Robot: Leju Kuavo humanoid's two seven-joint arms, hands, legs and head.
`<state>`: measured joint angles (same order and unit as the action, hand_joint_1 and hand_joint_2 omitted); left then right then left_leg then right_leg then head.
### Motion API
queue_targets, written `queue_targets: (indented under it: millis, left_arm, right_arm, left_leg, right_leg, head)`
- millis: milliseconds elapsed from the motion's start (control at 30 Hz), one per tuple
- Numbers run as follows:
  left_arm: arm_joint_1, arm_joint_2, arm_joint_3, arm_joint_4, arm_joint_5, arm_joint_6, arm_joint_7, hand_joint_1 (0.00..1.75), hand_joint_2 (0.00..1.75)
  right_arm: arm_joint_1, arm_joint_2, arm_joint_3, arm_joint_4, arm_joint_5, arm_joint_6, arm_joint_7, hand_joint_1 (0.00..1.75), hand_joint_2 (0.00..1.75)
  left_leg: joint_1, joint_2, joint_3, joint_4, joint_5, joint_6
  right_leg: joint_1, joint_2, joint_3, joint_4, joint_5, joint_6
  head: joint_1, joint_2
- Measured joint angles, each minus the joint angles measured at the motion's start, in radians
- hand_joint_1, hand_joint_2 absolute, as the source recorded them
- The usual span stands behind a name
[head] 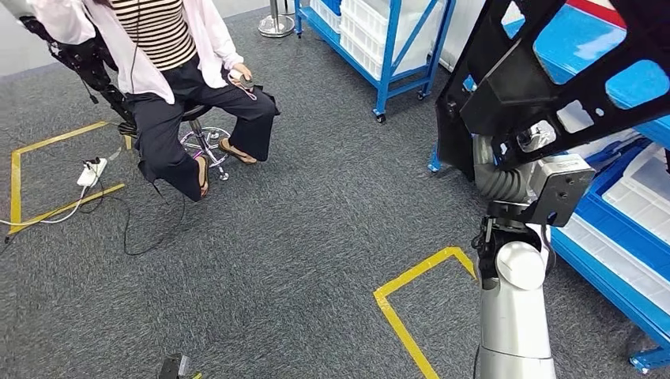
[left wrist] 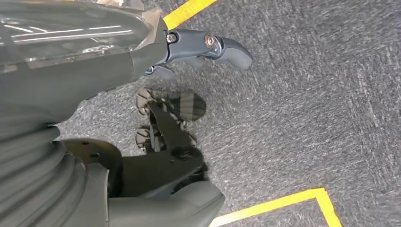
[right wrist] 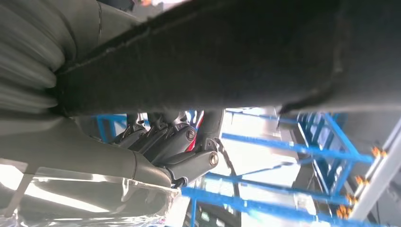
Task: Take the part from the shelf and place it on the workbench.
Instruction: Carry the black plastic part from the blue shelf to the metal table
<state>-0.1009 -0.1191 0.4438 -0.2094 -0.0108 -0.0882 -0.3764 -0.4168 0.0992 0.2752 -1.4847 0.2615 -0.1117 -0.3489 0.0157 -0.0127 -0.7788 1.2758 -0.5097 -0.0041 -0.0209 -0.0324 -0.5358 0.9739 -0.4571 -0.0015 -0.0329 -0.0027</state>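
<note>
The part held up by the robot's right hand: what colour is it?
Black. The part, a flat piece with cut-out openings, shows best in the head view.

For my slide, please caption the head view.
Right hand holds a black part above grey carpet, beside blue shelves; a person sits nearby.

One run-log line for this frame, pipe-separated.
right hand: grips black part, raised | left hand: empty, hanging over carpet | blue shelf: at right | seated person: ahead-left
</note>
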Motion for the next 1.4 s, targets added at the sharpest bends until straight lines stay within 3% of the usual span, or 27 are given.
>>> queue_targets:
  millis: [33, 67, 133, 167, 233, 300, 333, 400, 467, 500, 533, 567, 633, 700, 733, 800, 833, 900, 933, 1000, 1033, 1067, 1133, 1200, 1233, 1333, 1400]
  left_arm:
    - [0.000, 0.000, 0.001, 0.000, -0.001, 0.002, 0.000, 0.00, 1.75]
    - [0.000, 0.000, 0.002, 0.000, -0.003, 0.005, 0.000, 0.00, 1.75]
    - [-0.003, -0.004, 0.003, 0.000, -0.004, 0.008, -0.001, 0.00, 1.75]
    - [-0.006, -0.007, 0.004, 0.000, -0.004, 0.008, -0.002, 0.00, 1.75]
    - [-0.011, -0.011, 0.005, 0.000, -0.008, 0.008, -0.003, 0.00, 1.75]
    - [-0.011, -0.008, 0.006, 0.000, -0.015, 0.006, -0.003, 0.00, 1.75]
    - [-0.011, -0.007, 0.006, 0.000, -0.019, 0.005, -0.002, 0.00, 1.75]
    - [-0.013, -0.004, 0.007, -0.001, -0.026, 0.002, 0.000, 0.00, 1.75]
    - [-0.018, -0.004, 0.007, -0.001, -0.032, -0.002, 0.004, 0.00, 1.75]
    - [-0.019, -0.004, 0.007, -0.001, -0.034, -0.003, 0.006, 0.00, 1.75]
    - [-0.020, -0.005, 0.006, -0.001, -0.036, -0.005, 0.008, 0.00, 1.75]
    - [-0.020, -0.005, 0.006, -0.001, -0.038, -0.005, 0.009, 0.00, 1.75]
    - [-0.021, -0.008, 0.006, -0.001, -0.039, -0.006, 0.009, 0.00, 1.75]
    - [-0.022, -0.012, 0.006, -0.001, -0.039, -0.007, 0.009, 0.00, 1.75]
    - [-0.022, -0.014, 0.006, -0.001, -0.038, -0.008, 0.009, 0.00, 1.75]
    - [-0.021, -0.015, 0.007, -0.001, -0.036, -0.009, 0.009, 0.00, 1.75]
    - [-0.020, -0.014, 0.007, -0.001, -0.034, -0.008, 0.009, 0.00, 1.75]
    - [-0.021, -0.013, 0.007, -0.001, -0.030, -0.008, 0.008, 0.00, 1.75]
    - [-0.022, -0.013, 0.007, -0.001, -0.029, -0.008, 0.008, 0.00, 1.75]
    - [-0.023, -0.011, 0.007, -0.001, -0.028, -0.007, 0.007, 0.00, 1.75]
    - [-0.022, -0.010, 0.007, -0.001, -0.027, -0.006, 0.007, 0.00, 1.75]
    - [-0.021, -0.010, 0.007, -0.001, -0.026, -0.006, 0.006, 0.00, 1.75]
    - [-0.021, -0.007, 0.007, -0.001, -0.023, -0.005, 0.004, 0.00, 1.75]
    - [-0.022, -0.006, 0.007, -0.001, -0.019, -0.007, 0.002, 0.00, 1.75]
    - [-0.022, -0.006, 0.007, -0.001, -0.018, -0.007, 0.001, 0.00, 1.75]
    - [-0.020, -0.003, 0.008, -0.001, -0.017, -0.009, -0.002, 0.00, 1.75]
    - [-0.020, -0.001, 0.009, -0.001, -0.013, -0.013, -0.002, 0.00, 1.75]
  right_arm:
    - [0.000, 0.000, 0.000, 0.001, 0.000, 0.000, 0.000, 1.75, 1.75]
    - [0.000, 0.000, 0.000, 0.001, 0.001, 0.001, 0.001, 1.75, 1.75]
    - [-0.003, 0.000, 0.000, 0.002, 0.002, 0.003, 0.001, 1.75, 1.75]
    - [-0.006, 0.000, -0.001, 0.002, 0.004, 0.005, 0.003, 1.75, 1.75]
    - [-0.016, 0.001, 0.000, 0.003, 0.009, 0.008, 0.008, 1.75, 1.75]
    - [-0.022, 0.002, 0.000, 0.004, 0.014, 0.009, 0.015, 1.75, 1.75]
    - [-0.022, 0.001, -0.001, 0.005, 0.016, 0.009, 0.018, 1.75, 1.75]
    - [-0.021, -0.004, -0.005, 0.004, 0.017, 0.008, 0.022, 1.75, 1.75]
    - [-0.014, -0.012, -0.009, 0.004, 0.019, 0.007, 0.025, 1.75, 1.75]
    - [-0.009, -0.016, -0.012, 0.004, 0.019, 0.007, 0.027, 1.75, 1.75]
    - [-0.004, -0.018, -0.014, 0.003, 0.020, 0.007, 0.029, 1.75, 1.75]
    - [-0.001, -0.020, -0.017, 0.002, 0.020, 0.007, 0.031, 1.75, 1.75]
    - [0.000, -0.021, -0.022, -0.005, 0.023, 0.007, 0.031, 1.75, 1.75]
    - [-0.002, -0.022, -0.026, -0.012, 0.027, 0.007, 0.032, 1.75, 1.75]
    - [-0.003, -0.022, -0.026, -0.014, 0.029, 0.007, 0.032, 1.75, 1.75]
    - [-0.003, -0.020, -0.027, -0.015, 0.032, 0.007, 0.033, 1.75, 1.75]
    - [-0.004, -0.018, -0.027, -0.016, 0.033, 0.008, 0.033, 1.75, 1.75]
    - [-0.006, -0.015, -0.027, -0.016, 0.035, 0.009, 0.034, 1.75, 1.75]
    - [-0.007, -0.015, -0.027, -0.016, 0.035, 0.010, 0.034, 1.75, 1.75]
    - [-0.008, -0.013, -0.026, -0.015, 0.035, 0.012, 0.035, 1.75, 1.75]
    - [-0.008, -0.012, -0.026, -0.015, 0.036, 0.014, 0.036, 1.75, 1.75]
    - [-0.008, -0.011, -0.026, -0.014, 0.037, 0.015, 0.036, 1.75, 1.75]
    - [-0.014, -0.007, -0.025, -0.014, 0.039, 0.018, 0.038, 1.75, 1.75]
    - [-0.024, -0.002, -0.023, -0.013, 0.042, 0.019, 0.041, 1.75, 1.75]
    - [-0.029, 0.001, -0.021, -0.013, 0.043, 0.020, 0.041, 1.75, 1.75]
    - [-0.038, 0.009, -0.016, -0.010, 0.045, 0.021, 0.044, 1.75, 1.75]
    - [-0.041, 0.012, -0.015, -0.009, 0.047, 0.021, 0.046, 1.75, 1.75]
  left_leg:
    - [0.010, 0.006, -0.005, 0.006, 0.007, -0.008]
    - [0.020, 0.014, 0.012, -0.028, 0.030, -0.017]
    - [0.035, 0.049, 0.082, -0.149, 0.081, -0.039]
    - [0.038, 0.063, 0.108, -0.195, 0.093, -0.041]
    - [0.028, 0.066, 0.122, -0.224, 0.091, -0.026]
    - [0.017, 0.043, 0.117, -0.225, 0.094, 0.001]
    - [0.013, 0.032, 0.116, -0.226, 0.096, 0.012]
    - [0.010, 0.010, 0.116, -0.229, 0.099, 0.029]
    - [0.001, -0.014, 0.116, -0.229, 0.099, 0.041]
    - [-0.005, -0.028, 0.116, -0.229, 0.099, 0.046]
    - [-0.011, -0.042, 0.116, -0.229, 0.100, 0.049]
    - [-0.017, -0.056, 0.117, -0.229, 0.101, 0.051]
    - [-0.023, -0.081, 0.118, -0.229, 0.103, 0.054]
    - [-0.027, -0.101, 0.117, -0.228, 0.104, 0.055]
    - [-0.028, -0.110, 0.116, -0.229, 0.105, 0.054]
    - [-0.028, -0.123, 0.113, -0.230, 0.108, 0.049]
    - [-0.030, -0.109, 0.111, -0.225, 0.103, 0.045]
    - [-0.031, -0.053, 0.086, -0.169, 0.063, 0.035]
    - [-0.028, -0.023, 0.061, -0.115, 0.031, 0.027]
    - [-0.015, 0.000, 0.007, -0.006, -0.018, 0.011]
    - [-0.009, 0.005, -0.003, 0.015, -0.021, 0.004]
    - [-0.003, 0.011, 0.007, -0.001, -0.006, -0.003]
    - [0.004, 0.040, 0.075, -0.122, 0.048, -0.012]
    - [0.001, 0.071, 0.132, -0.220, 0.078, -0.006]
    - [-0.003, 0.076, 0.141, -0.238, 0.079, 0.002]
    - [-0.009, 0.045, 0.141, -0.246, 0.086, 0.029]
    - [-0.006, 0.024, 0.145, -0.255, 0.095, 0.044]
  right_leg:
    - [-0.003, -0.011, 0.000, 0.001, -0.002, 0.003]
    - [-0.008, -0.021, 0.001, 0.002, -0.005, 0.008]
    - [-0.014, -0.040, 0.001, 0.013, -0.018, 0.028]
    - [-0.012, -0.049, -0.001, 0.021, -0.025, 0.039]
    - [-0.006, -0.064, -0.003, 0.027, -0.033, 0.058]
    - [-0.011, -0.072, 0.003, 0.023, -0.033, 0.071]
    - [-0.017, -0.060, 0.000, 0.033, -0.041, 0.072]
    - [-0.020, -0.016, -0.041, 0.117, -0.085, 0.062]
    - [-0.011, 0.017, -0.116, 0.261, -0.139, 0.045]
    - [-0.003, 0.024, -0.148, 0.314, -0.151, 0.040]
    - [0.007, 0.029, -0.165, 0.331, -0.147, 0.036]
    - [0.018, 0.035, -0.161, 0.306, -0.127, 0.033]
    - [0.038, 0.063, -0.109, 0.173, -0.063, 0.021]
    - [0.048, 0.092, -0.063, 0.071, -0.017, 0.004]
    - [0.050, 0.098, -0.054, 0.054, -0.009, -0.004]
    - [0.046, 0.079, -0.048, 0.045, -0.003, -0.012]
    - [0.043, 0.069, -0.043, 0.038, 0.001, -0.016]
    - [0.037, 0.046, -0.033, 0.023, 0.008, -0.024]
    - [0.038, 0.035, -0.031, 0.021, 0.008, -0.025]
    - [0.036, 0.012, -0.033, 0.021, 0.008, -0.026]
    - [0.035, 0.000, -0.034, 0.022, 0.008, -0.026]
    - [0.032, -0.012, -0.035, 0.022, 0.007, -0.025]
    - [0.028, -0.034, -0.035, 0.025, 0.003, -0.018]
    - [0.031, -0.050, -0.035, 0.031, -0.003, -0.006]
    - [0.033, -0.058, -0.035, 0.033, -0.006, 0.000]
    - [0.033, -0.073, -0.033, 0.036, -0.014, 0.017]
    - [0.027, -0.037, -0.056, 0.091, -0.046, 0.020]
  head:
    - [0.000, 0.000]
    - [-0.001, 0.000]
    - [-0.003, 0.000]
    - [-0.001, 0.000]
    - [0.007, 0.000]
    - [0.015, 0.000]
    - [0.015, 0.000]
    - [0.019, 0.000]
    - [0.022, 0.000]
    - [0.022, 0.000]
    - [0.023, 0.000]
    - [0.023, 0.000]
    - [0.022, 0.000]
    - [0.022, 0.000]
    - [0.023, 0.000]
    - [0.024, 0.000]
    - [0.024, 0.000]
    - [0.023, 0.000]
    - [0.023, 0.000]
    - [0.022, 0.000]
    - [0.022, 0.000]
    - [0.021, 0.000]
    - [0.021, 0.000]
    - [0.023, 0.000]
    - [0.023, 0.000]
    - [0.027, 0.000]
    - [0.028, 0.000]
